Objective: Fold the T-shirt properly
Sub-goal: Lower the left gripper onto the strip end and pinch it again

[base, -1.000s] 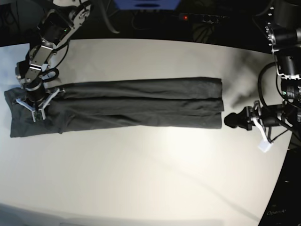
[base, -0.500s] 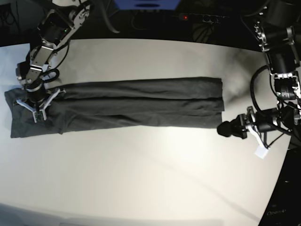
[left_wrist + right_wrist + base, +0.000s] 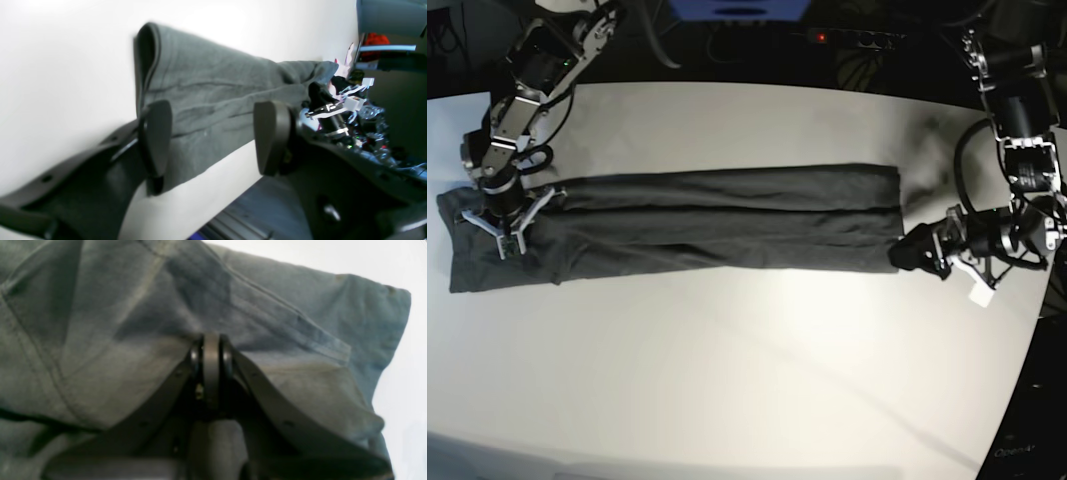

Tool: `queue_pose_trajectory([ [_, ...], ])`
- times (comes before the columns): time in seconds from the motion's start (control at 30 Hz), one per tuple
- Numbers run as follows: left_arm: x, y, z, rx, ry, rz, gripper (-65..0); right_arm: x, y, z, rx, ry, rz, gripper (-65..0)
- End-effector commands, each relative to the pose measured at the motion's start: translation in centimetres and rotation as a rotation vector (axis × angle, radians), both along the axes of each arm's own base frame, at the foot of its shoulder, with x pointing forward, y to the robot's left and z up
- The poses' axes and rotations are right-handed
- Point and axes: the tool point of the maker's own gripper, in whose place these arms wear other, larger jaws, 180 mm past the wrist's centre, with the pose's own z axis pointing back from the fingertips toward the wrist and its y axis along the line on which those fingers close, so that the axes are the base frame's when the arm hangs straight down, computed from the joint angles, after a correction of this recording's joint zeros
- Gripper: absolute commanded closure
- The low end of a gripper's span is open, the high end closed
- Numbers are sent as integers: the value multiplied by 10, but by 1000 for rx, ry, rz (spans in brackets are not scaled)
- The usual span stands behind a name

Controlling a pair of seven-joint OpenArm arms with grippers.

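A pale bench (image 3: pixel 757 380) is filling most of the base view, glare brightening its middle. Toward 12 o'clock, behind its far edge, a blue box (image 3: pixel 739 10) and a small red light (image 3: pixel 823 38) are sitting in darkness among cables.

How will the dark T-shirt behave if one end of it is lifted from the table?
The T-shirt will probably sag: it lies flat in soft wrinkled folds. It seems light, thin cloth. The layered long fold may slip open, since only the right gripper pinches it.

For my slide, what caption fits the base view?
Right gripper pinches the folded T-shirt; open left gripper nears its other end.
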Motion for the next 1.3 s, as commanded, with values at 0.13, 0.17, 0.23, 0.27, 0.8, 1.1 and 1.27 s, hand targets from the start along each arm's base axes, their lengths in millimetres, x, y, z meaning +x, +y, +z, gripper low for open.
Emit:
queue_pose_trajectory([
  [0.13,14,7,18,-18,4,59,-383,-11,3,-13,-7,85,17,-4],
  [0.17,14,8,18,-19,17,69,-383,-11,3,-13,-7,85,17,-4],
  [0.23,14,0,17,-6,41,43,-383,-11,3,-13,-7,85,17,-4],
  [0.27,17,-2,21,14,34,24,-383,-11,3,-13,-7,85,17,-4],
  [0.8,19,-6,28,445,-65,-160,-383,-11,1,-12,-11,84,15,-4],
  [1.1,3,-18,-1,596,-9,-309,-383,-16,1,-14,-13,92,17,-4],
  [1.27,3,-10,0,617,-7,-305,-383,-16,0,-15,-15,94,17,-4],
])
